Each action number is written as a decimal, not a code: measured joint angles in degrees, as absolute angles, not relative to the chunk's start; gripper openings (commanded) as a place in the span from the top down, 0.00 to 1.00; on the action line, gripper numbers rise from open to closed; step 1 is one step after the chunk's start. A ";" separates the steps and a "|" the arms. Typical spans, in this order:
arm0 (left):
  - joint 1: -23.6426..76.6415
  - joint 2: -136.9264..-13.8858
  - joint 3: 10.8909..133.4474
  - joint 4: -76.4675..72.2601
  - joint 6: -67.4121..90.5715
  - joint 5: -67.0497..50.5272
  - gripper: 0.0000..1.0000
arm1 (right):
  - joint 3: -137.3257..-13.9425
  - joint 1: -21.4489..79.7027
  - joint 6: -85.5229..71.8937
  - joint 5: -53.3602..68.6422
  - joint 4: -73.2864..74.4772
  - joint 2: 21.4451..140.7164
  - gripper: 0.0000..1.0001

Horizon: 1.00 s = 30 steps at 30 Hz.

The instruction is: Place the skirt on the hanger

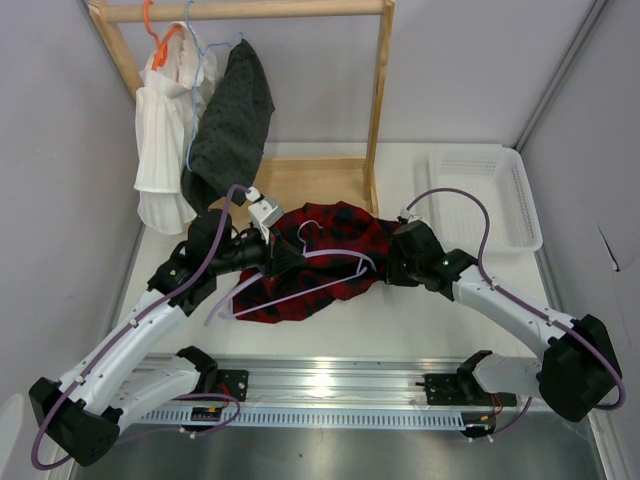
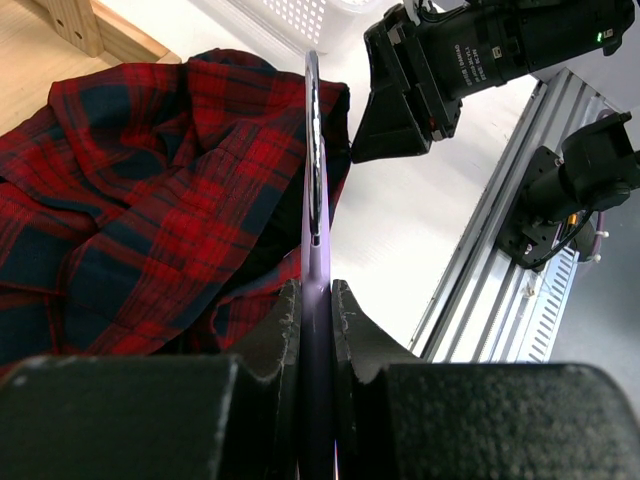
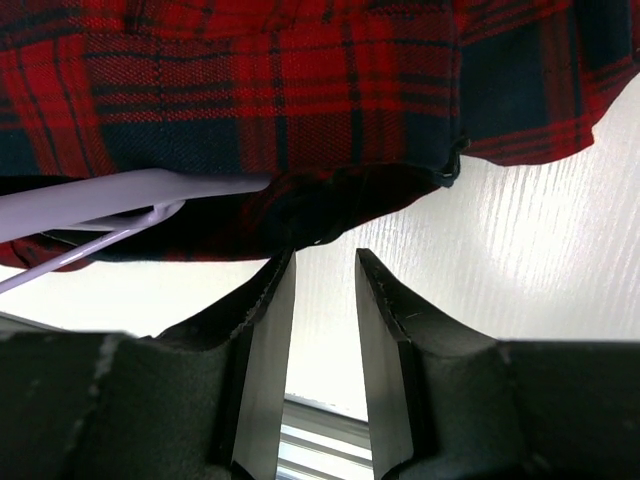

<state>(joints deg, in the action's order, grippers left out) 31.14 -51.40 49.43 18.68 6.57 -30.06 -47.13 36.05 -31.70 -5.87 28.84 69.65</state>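
Observation:
The red-and-black checked skirt [image 1: 335, 240] lies crumpled mid-table in front of the rack. Across it runs the lilac hanger [image 1: 335, 262], hook pointing to the rack. My left gripper [image 1: 283, 258] is over the middle of the skirt, shut on one arm of the hanger [image 2: 313, 150], which runs edge-on away from the jaws [image 2: 316, 292] beside the skirt [image 2: 150, 180]. My right gripper [image 1: 387, 262] is at the skirt's right edge. Its jaws [image 3: 325, 262] stand open with nothing between them, tips just under the skirt's hem [image 3: 330, 200]; the hanger's arm [image 3: 100, 195] shows to the left.
A wooden rack [image 1: 378, 90] stands at the back with a white pleated garment [image 1: 165, 150] on an orange hanger and a dark dotted garment [image 1: 235, 110] on a pale blue one. A white basket [image 1: 490, 195] sits back right. A metal rail [image 1: 330, 385] lines the near edge.

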 measured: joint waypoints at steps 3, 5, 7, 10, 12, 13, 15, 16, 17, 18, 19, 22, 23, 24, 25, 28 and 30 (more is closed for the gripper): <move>31.14 -51.44 49.43 18.68 6.55 -30.06 1.00 | -47.86 36.05 -31.22 -6.57 28.75 70.41 0.64; 31.14 -51.48 49.43 18.70 6.57 -30.06 1.00 | -48.38 36.05 -30.98 -6.94 28.51 71.20 0.64; 31.14 -51.48 49.43 18.70 6.55 -30.06 1.00 | -48.69 36.05 -30.79 -7.33 28.32 71.90 0.64; 31.14 -51.48 49.43 18.72 6.57 -30.09 1.00 | -49.15 36.18 -30.37 -7.79 28.21 72.90 0.65; 31.14 -51.48 49.43 18.72 6.57 -30.06 1.00 | -49.54 36.21 -30.09 -8.12 28.01 73.60 0.65; 31.14 -51.48 49.43 18.72 6.57 -30.06 1.00 | -49.69 36.27 -29.93 -8.21 27.90 73.91 0.65; 31.14 -51.48 49.43 18.74 6.57 -30.09 1.00 | -49.95 36.32 -29.82 -8.38 27.79 74.30 0.67; 31.14 -51.48 49.43 18.74 6.57 -30.09 1.00 | -50.06 36.34 -29.71 -8.40 27.59 74.48 0.70; 31.14 -51.48 49.43 18.74 6.57 -30.09 1.00 | -50.19 36.38 -29.65 -8.54 27.49 74.56 0.72; 31.14 -51.48 49.43 18.74 6.57 -30.09 1.00 | -50.33 36.42 -29.61 -8.64 27.42 74.61 0.75; 31.14 -51.48 49.43 18.74 6.57 -30.06 1.00 | -50.41 36.45 -29.56 -8.69 27.38 74.63 0.77; 31.14 -51.48 49.43 18.74 6.57 -30.09 1.00 | -51.05 36.53 -29.32 -8.88 27.33 74.74 0.87; 31.14 -51.48 49.43 18.74 6.57 -30.09 1.00 | -51.35 36.53 -29.21 -9.02 27.31 74.83 0.89; 31.14 -51.48 49.43 18.74 6.57 -30.09 1.00 | -51.62 36.56 -29.10 -9.08 27.31 74.91 0.94; 31.14 -51.48 49.43 18.74 6.59 -30.09 1.00 | -51.86 36.56 -29.02 -9.15 27.31 74.98 0.96; 31.14 -51.48 49.43 18.72 6.59 -30.09 1.00 | -52.56 36.56 -28.69 -9.52 27.27 75.33 1.00; 31.14 -51.48 49.43 18.70 6.59 -30.09 1.00 | -52.82 36.58 -28.64 -9.72 27.29 75.46 1.00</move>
